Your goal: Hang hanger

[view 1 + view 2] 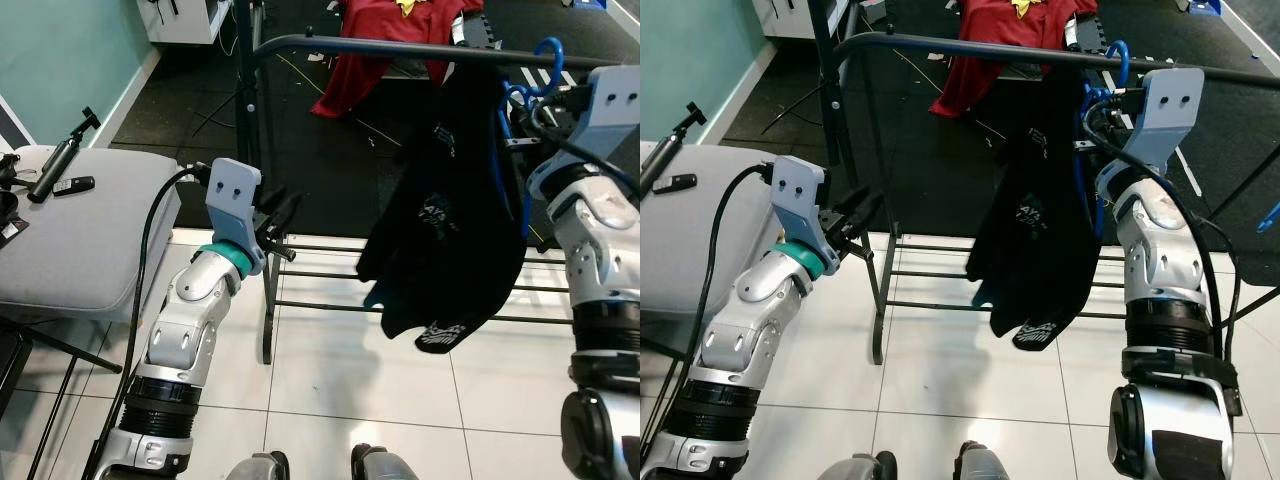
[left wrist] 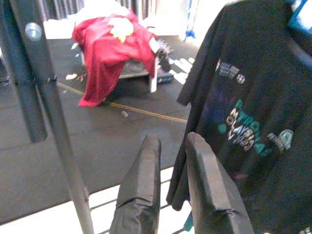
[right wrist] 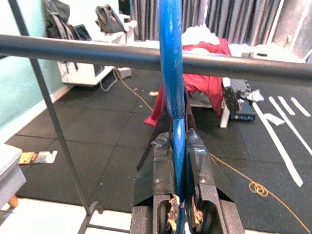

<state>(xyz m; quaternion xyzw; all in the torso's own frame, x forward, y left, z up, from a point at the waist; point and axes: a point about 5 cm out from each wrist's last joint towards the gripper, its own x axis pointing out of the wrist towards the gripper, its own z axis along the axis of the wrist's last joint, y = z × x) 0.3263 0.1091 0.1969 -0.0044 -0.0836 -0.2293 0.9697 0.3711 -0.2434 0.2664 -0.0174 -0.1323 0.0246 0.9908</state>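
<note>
Black rail (image 1: 400,48) ahead; my right gripper (image 3: 178,146) clenches the stiff, light blue hanger (image 3: 171,73) near its hook, black shirt (image 1: 450,210) dangling limp; my left gripper (image 2: 170,161) nearly closed, empty.

Right gripper (image 3: 178,161): the horizontal rail (image 3: 97,51) crosses directly ahead of its fingertips, with open air above the bar. The black shirt (image 1: 450,200) hangs just below and inboard of it, blocking passage there. Left gripper (image 2: 170,180): the rack's upright post (image 2: 53,122) stands close beside its fingers; the shirt hangs ahead on the other side, leaving a gap between.
</note>
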